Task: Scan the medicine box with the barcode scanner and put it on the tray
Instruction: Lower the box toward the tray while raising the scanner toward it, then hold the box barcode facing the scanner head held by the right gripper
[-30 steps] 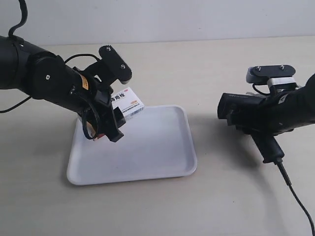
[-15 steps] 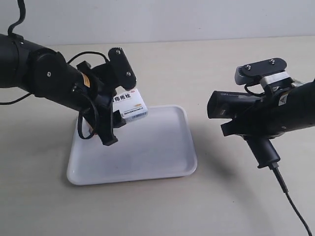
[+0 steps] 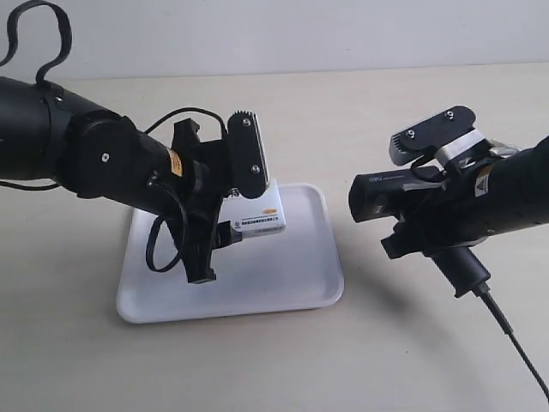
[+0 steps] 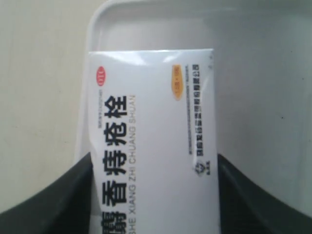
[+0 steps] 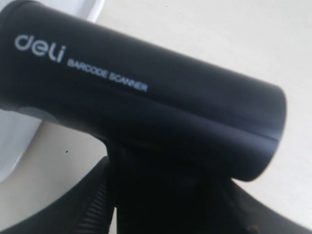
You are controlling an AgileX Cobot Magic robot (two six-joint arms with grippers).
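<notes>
**Box held over tray, scanner aimed at it**

The tray [image 3: 257, 287] lies left. The left gripper [image 3: 225, 225] clenches the medicine box [image 3: 259, 216] above it. To the right, the right gripper [image 3: 426, 225] grasps the barcode scanner [image 3: 390, 196], head facing the box.

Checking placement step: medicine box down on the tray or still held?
Still held: medicine box is pinched in the left tool, lifted above the tray.
</notes>
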